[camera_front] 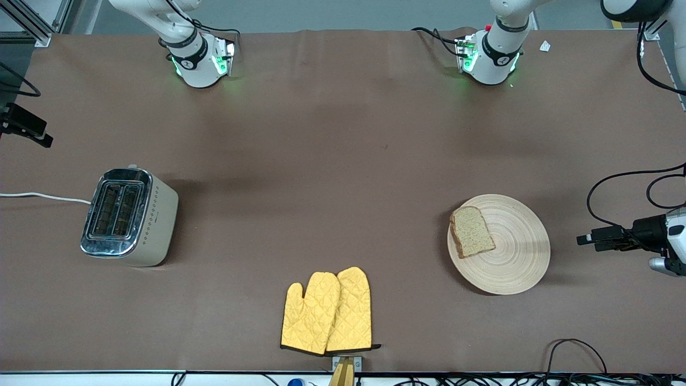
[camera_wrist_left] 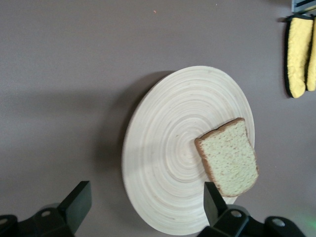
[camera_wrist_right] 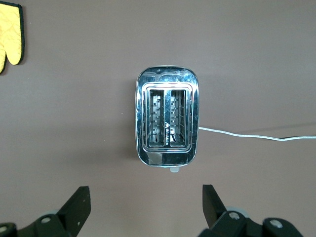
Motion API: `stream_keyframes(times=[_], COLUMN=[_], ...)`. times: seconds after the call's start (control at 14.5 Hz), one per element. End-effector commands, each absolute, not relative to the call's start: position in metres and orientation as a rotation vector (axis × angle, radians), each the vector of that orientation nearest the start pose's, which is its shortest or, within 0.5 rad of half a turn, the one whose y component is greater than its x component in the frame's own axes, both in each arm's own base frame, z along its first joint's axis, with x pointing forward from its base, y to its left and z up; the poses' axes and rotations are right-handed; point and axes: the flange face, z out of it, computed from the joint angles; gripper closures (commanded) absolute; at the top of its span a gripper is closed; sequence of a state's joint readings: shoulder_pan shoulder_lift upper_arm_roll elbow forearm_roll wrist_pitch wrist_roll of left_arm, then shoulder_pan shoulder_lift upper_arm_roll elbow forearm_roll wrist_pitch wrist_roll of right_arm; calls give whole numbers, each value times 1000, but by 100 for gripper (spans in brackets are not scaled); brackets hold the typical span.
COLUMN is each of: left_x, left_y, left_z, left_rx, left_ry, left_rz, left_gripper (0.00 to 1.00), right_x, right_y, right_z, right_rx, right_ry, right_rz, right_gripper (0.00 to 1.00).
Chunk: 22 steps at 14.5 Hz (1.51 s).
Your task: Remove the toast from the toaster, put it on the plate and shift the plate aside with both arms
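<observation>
Toast (camera_front: 472, 231) lies flat on the plate (camera_front: 514, 257), on the part of it toward the right arm's end of the counter (camera_front: 343, 161), its crust edge reaching the plate's rim. I see the left end effector (camera_wrist_left: 143, 197) with its fingers (camera_wrist_left: 76, 200) spread wide and holding nothing; in its wrist view it hangs well above the counter, out past the plate's edge, with the toast well away from both fingertips. In the front view that end effector (camera_front: 587, 239) sits out past the plate at the left arm's end of the counter. The right end effector (camera_wrist_right: 143, 200) is also wide open and empty, and it waits above the toaster (camera_front: 128, 216), whose two slots face up. A pair of yellow oven mitts (camera_front: 328, 311) lies well apart from both end effectors, at the counter's edge nearest the front camera.
</observation>
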State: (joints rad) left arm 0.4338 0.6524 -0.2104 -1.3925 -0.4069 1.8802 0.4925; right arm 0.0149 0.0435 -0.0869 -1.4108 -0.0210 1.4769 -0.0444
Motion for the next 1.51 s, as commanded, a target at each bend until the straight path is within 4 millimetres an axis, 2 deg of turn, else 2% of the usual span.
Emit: stream_keyframes(times=[0.0, 0.28, 0.41, 0.48, 0.62, 0.76, 0.89, 1.03, 1.17, 1.31, 1.44], left_x=[685, 664, 649, 642, 630, 620, 612, 596, 578, 562, 542], left_y=[116, 42, 7, -4, -18, -24, -34, -56, -70, -79, -72], left_z=[384, 464, 502, 516, 534, 550, 571, 593, 606, 622, 629], left_rx=[2668, 2790, 2845, 2878, 2951, 2998, 3042, 3118, 3154, 3162, 3150], left_ry=[-66, 65, 71, 50, -10, -42, -94, -161, -199, -210, -181], left_rz=[-14, -162, -184, -189, -206, -203, -152, -101, -78, -46, -80], left_gripper=[0, 0, 0, 0, 0, 0, 0, 0, 0, 0, 0], right_x=[552, 552, 552, 552, 552, 552, 552, 552, 552, 552, 552], right_y=[-41, -40, -40, -40, -40, -40, -40, -40, -40, -40, -40], right_z=[667, 667, 667, 667, 667, 667, 667, 667, 667, 667, 667], right_rx=[-3158, -3158, -3158, -3158, -3158, -3158, -3158, -3158, -3158, -3158, -3158], right_ry=[72, 70, 70, 70, 70, 70, 70, 70, 70, 70, 70], right_rz=[-30, -28, -28, -28, -28, -28, -28, -28, -28, -28, -28], right_gripper=[0, 0, 0, 0, 0, 0, 0, 0, 0, 0, 0])
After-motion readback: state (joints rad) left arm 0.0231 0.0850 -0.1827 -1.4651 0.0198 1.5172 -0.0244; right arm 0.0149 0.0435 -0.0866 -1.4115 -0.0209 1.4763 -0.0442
